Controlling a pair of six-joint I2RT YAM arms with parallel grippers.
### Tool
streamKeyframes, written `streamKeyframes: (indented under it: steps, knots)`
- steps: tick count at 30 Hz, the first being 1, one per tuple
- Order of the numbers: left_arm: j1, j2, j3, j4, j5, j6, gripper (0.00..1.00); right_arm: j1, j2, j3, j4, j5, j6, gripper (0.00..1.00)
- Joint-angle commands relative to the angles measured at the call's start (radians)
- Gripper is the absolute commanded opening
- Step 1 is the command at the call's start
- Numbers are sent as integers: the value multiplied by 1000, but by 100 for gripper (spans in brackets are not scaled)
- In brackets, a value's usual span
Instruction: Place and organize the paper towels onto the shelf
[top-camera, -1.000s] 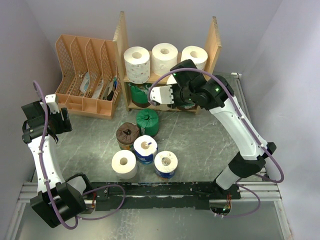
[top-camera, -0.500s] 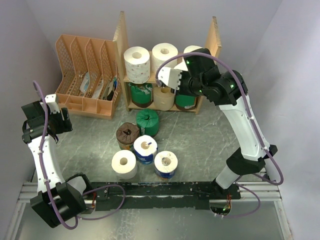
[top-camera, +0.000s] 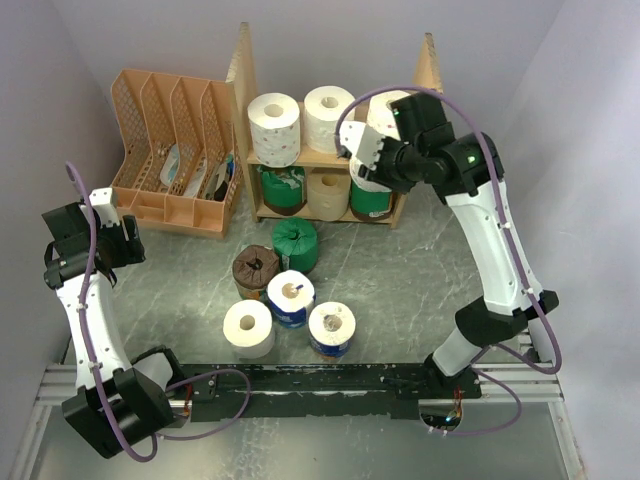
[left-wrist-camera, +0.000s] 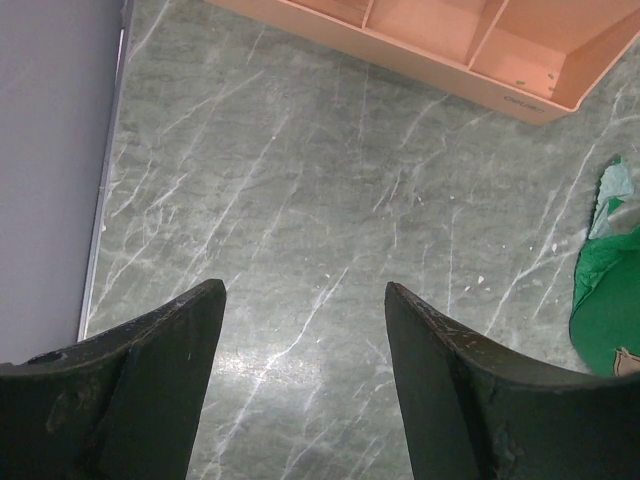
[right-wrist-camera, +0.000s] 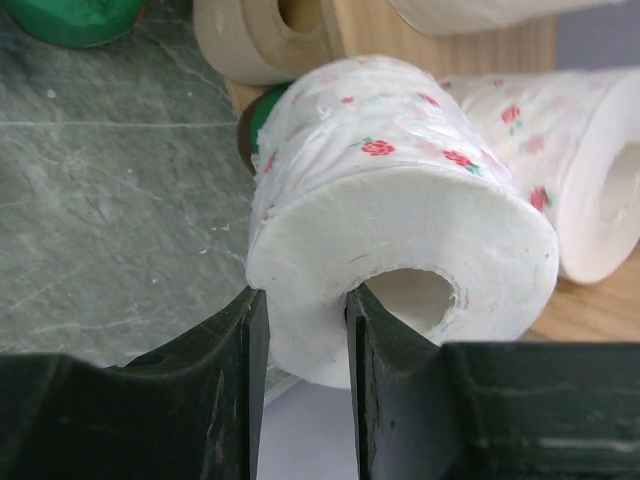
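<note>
The wooden shelf (top-camera: 241, 100) stands at the back. Its upper tier holds three white paper towels (top-camera: 273, 122), the rightmost partly hidden by my right arm. Its lower tier holds a green roll (top-camera: 283, 188), a beige one and another green one. My right gripper (top-camera: 372, 160) is shut on a white flower-patterned roll (right-wrist-camera: 400, 210), one finger in its centre hole and one outside, held in the air by the upper tier's right end. Five more rolls (top-camera: 291, 298) sit on the table. My left gripper (left-wrist-camera: 305, 290) is open and empty over the table at the left.
A peach slotted file organizer (top-camera: 175, 150) stands left of the shelf; its base shows in the left wrist view (left-wrist-camera: 450, 40). A green-wrapped roll (left-wrist-camera: 608, 300) is at that view's right edge. Grey walls close in on both sides.
My right gripper has carried the white patterned roll a little to the right, near the upper tier's right end. The left arm has not moved.
</note>
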Motion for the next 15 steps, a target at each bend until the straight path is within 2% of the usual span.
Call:
streamKeyframes:
  steps: [1, 15]
  knots:
    - [-1, -20, -9, 28, 35, 18, 77, -129, 31, 61, 27, -10, -41, 0]
    - [-1, -27, -9, 26, 45, 20, 76, -162, 152, 202, 42, 12, -78, 0]
